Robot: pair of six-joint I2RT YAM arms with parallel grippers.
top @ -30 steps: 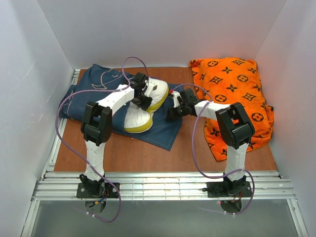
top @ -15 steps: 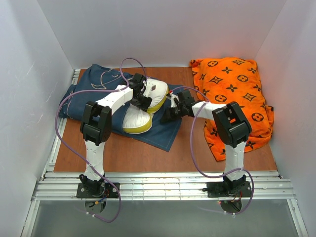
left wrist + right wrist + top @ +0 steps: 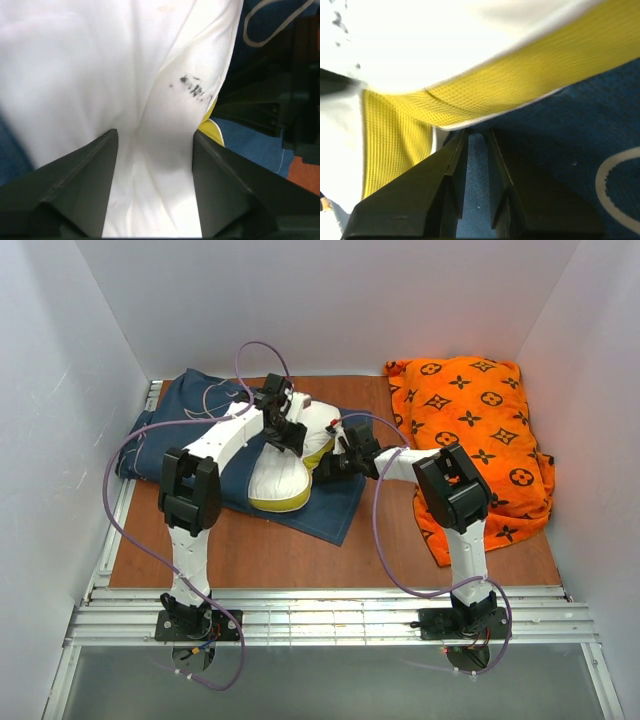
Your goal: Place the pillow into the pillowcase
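The white pillow point(image 3: 280, 475) with its yellow edge band lies on top of the navy pillowcase point(image 3: 190, 425) at the left back of the table. My left gripper point(image 3: 290, 435) rests on the pillow's far half. In the left wrist view this gripper point(image 3: 155, 132) stands open, with creased white pillow point(image 3: 100, 65) cloth between its fingers. My right gripper point(image 3: 328, 465) is at the pillow's right edge. Seen from the right wrist, its tips point(image 3: 477, 131) reach under the yellow band point(image 3: 495, 85), nearly closed on a strip of pillowcase point(image 3: 570, 115) cloth.
An orange cushion point(image 3: 470, 430) with a dark monogram pattern fills the back right corner. White walls close in the left, back and right sides. Bare brown tabletop point(image 3: 260, 555) lies in front of the pillowcase, and a metal rail point(image 3: 330, 615) runs along the near edge.
The left gripper closed on the pillow and then opened again, shifting slightly back. The right gripper moved left to the pillow's edge and narrowed its jaws.
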